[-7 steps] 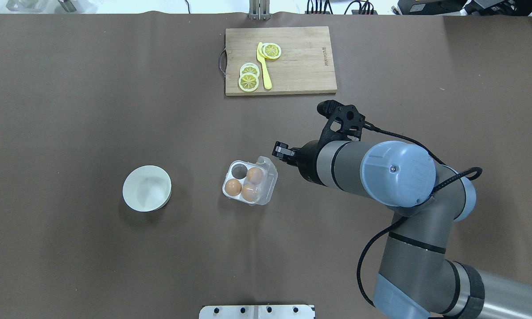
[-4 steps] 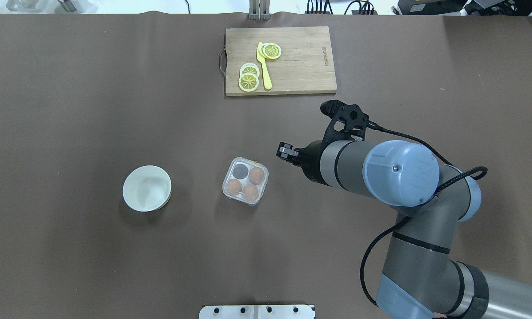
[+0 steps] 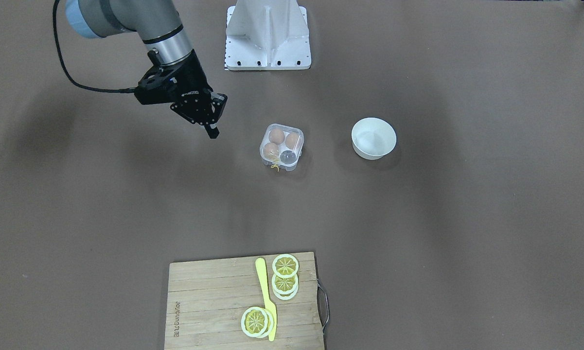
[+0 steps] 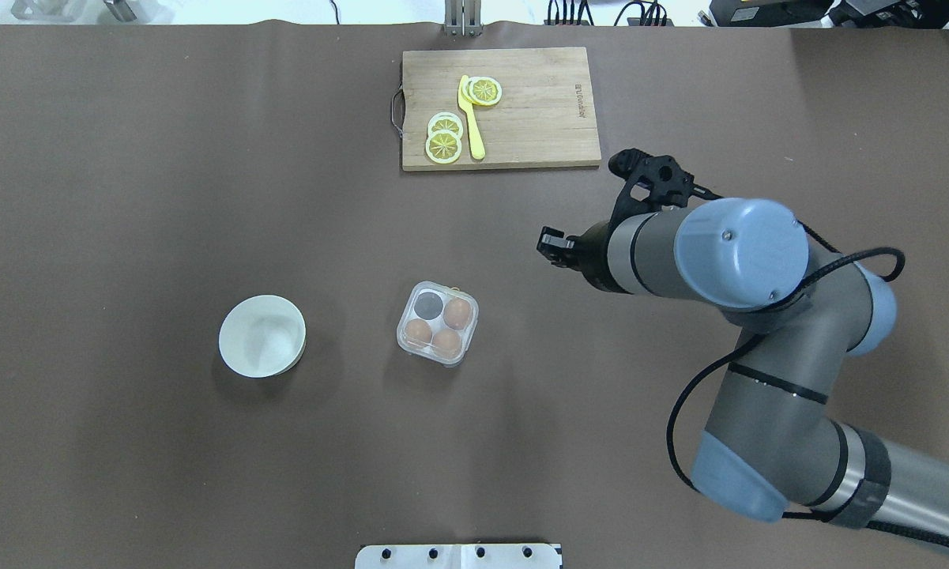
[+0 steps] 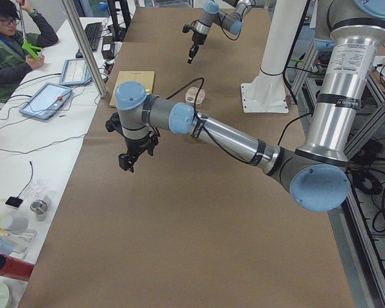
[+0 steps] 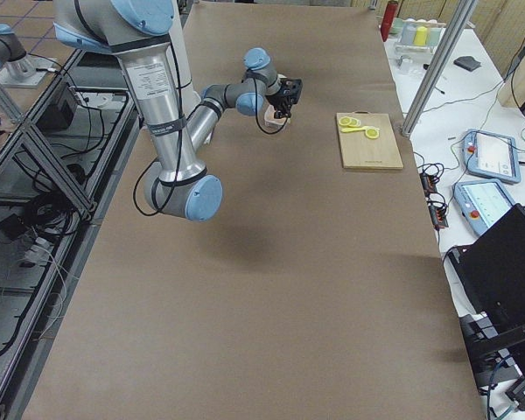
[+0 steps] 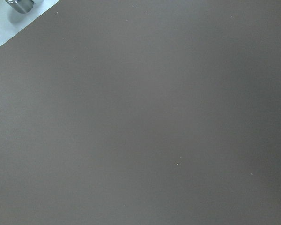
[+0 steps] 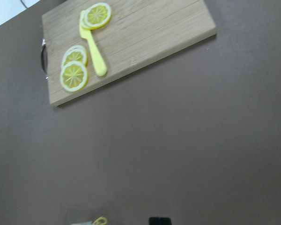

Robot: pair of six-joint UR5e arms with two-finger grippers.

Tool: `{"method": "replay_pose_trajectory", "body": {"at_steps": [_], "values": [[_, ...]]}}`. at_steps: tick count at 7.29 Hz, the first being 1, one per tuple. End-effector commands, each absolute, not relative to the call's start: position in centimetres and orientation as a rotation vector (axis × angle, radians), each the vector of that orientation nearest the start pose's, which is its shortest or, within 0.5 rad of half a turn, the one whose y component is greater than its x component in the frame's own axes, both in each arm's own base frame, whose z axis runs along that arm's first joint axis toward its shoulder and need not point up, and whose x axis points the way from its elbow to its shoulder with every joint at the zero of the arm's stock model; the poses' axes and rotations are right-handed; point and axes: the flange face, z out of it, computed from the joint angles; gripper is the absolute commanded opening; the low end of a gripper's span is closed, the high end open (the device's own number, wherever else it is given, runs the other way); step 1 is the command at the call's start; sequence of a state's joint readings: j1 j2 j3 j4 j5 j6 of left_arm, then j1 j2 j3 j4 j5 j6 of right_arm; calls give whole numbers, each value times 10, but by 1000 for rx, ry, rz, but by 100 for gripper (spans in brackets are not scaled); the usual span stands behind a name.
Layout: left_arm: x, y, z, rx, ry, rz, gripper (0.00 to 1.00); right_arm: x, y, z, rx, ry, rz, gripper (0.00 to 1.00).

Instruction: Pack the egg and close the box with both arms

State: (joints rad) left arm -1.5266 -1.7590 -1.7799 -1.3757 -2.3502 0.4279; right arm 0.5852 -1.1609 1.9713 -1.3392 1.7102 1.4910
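Observation:
The clear box (image 4: 438, 322) stands mid-table with its lid down; it also shows in the front view (image 3: 282, 146), with a yellow string (image 3: 274, 166) at its edge. Three look-alike brown eggs sit in its cells, one of them the egg (image 4: 457, 314), and one cell is empty. My right gripper (image 4: 551, 239) hangs to the right of the box and apart from it, fingers together and empty; it also shows in the front view (image 3: 213, 132). My left gripper (image 5: 125, 163) shows only in the left side view, over bare table; it is open and empty.
A white bowl (image 4: 262, 336) stands left of the box. A wooden cutting board (image 4: 500, 107) with lemon slices (image 4: 443, 146) and a yellow knife (image 4: 472, 118) lies at the far edge. The white base plate (image 4: 458, 555) is at the near edge.
The box lid stood half open one second ago and is now down. My right gripper has drawn back from the box, to the right and toward the cutting board.

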Motion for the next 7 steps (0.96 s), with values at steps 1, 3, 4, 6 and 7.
{"method": "replay_pose_trajectory", "body": {"at_steps": [1,3,4,6,7], "values": [[-66,-541,499,285,745,372,98,-337,-478,266,270,-858,192,100],[-99,-512,540,210,753,225,98,-261,-517,302,222,-795,34,100],[-107,-501,554,225,754,203,98,-221,-528,336,213,-775,-24,100],[-119,-496,550,255,745,192,98,-114,-542,445,169,-751,-145,100],[-117,-498,560,238,749,189,98,-60,-534,496,172,-726,-203,100]]}}
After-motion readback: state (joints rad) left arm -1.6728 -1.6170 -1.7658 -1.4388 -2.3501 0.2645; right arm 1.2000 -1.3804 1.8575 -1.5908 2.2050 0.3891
